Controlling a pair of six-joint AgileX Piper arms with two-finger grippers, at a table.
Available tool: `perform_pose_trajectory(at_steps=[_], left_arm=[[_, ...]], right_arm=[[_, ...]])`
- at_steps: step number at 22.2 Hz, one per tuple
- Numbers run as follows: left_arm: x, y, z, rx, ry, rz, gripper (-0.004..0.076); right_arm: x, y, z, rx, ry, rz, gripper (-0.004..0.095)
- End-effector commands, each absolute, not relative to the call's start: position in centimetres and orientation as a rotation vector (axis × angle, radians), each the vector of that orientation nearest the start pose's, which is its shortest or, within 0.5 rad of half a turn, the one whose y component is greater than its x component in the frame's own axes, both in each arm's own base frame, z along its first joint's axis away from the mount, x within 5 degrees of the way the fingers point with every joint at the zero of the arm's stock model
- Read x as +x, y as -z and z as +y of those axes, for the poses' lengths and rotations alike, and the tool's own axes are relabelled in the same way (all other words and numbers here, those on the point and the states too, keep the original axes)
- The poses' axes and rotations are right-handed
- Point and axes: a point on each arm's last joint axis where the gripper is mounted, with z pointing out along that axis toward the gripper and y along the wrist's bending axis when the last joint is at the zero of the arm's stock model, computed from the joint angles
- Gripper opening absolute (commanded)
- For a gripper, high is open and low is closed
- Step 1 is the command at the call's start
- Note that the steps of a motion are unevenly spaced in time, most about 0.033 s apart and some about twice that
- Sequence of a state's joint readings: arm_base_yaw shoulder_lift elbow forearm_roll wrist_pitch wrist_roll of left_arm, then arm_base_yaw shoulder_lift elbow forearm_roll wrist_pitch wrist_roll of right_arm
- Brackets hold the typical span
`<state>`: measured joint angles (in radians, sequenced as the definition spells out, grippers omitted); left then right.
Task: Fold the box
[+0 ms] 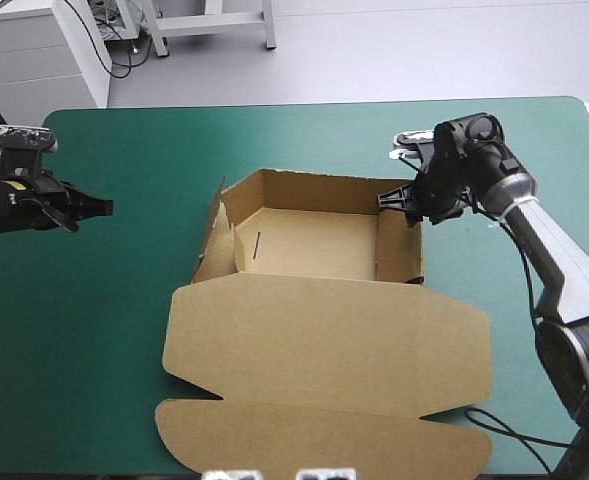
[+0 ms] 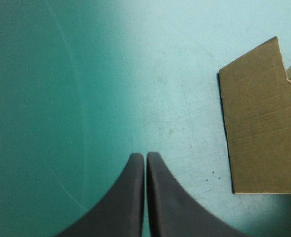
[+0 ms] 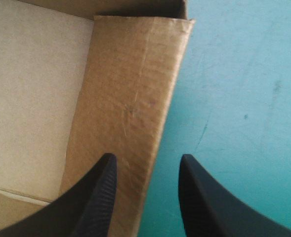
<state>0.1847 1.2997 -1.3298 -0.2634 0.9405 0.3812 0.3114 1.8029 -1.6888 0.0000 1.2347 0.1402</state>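
Box (image 1: 314, 240): lid (image 1: 324, 340) flat | right pincer (image 3: 146, 158) apart astride wall (image 3: 130, 94), wrist view only | left pincer (image 2: 145, 154) together

Readable text, labels, brands, numbers or signs: none in any view. The box (image 1: 324, 340) shows plain brown board on every face that can be seen, and the desk (image 1: 84, 320) has a plain teal-green cover with nothing legible on it.

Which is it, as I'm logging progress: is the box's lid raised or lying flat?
Lying flat. The high view shows the lid of the box spread on the teal-green cover, the tray walls raised.
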Motion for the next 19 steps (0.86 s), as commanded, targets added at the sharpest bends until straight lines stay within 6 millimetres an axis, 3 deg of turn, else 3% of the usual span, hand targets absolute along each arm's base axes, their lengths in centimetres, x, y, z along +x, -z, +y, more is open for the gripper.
perform_pose_trajectory(at_steps=[1, 6, 7, 8, 9, 10, 13, 16, 19], left_arm=[[26.4, -41.0, 2.9, 0.129, 0.056, 2.251, -0.0001], [26.5, -41.1, 2.9, 0.124, 0.056, 2.239, -0.0001], [26.5, -41.1, 2.9, 0.125, 0.058, 2.242, -0.0001], [26.4, -41.0, 2.8, 0.129, 0.064, 2.259, -0.0001], [26.4, -41.0, 2.8, 0.107, 0.075, 2.26, -0.0001], [26.9, -40.9, 3.1, -0.001, 0.096, 2.242, -0.0001], [27.7, -40.6, 3.6, -0.082, 0.211, 2.214, -0.0001], [28.9, -39.7, 5.1, -0.184, 0.383, 2.197, -0.0001], [29.6, -39.3, 4.9, -0.188, 0.607, 2.168, -0.0001]], right_arm=[[36.6, -32.2, 12.0, -0.245, -0.139, 2.789, 0.0377], [37.8, -28.4, 12.8, -0.253, -0.162, 2.929, 0.0307], [38.0, -28.0, 13.1, -0.258, -0.203, 2.942, 0.0262], [38.2, -27.6, 13.6, -0.275, -0.27, 2.929, 0.0117], [38.3, -27.6, 13.7, -0.274, -0.287, 2.915, 0.0053], [38.4, -28.1, 13.8, -0.267, -0.305, 2.88, -0.0012], [38.1, -30.0, 13.4, -0.256, -0.317, 2.804, -0.0019], [37.4, -33.6, 11.4, -0.21, -0.402, 2.677, -0.0019], [36.4, -36.6, 9.4, -0.216, -0.56, 2.562, -0.0019]])
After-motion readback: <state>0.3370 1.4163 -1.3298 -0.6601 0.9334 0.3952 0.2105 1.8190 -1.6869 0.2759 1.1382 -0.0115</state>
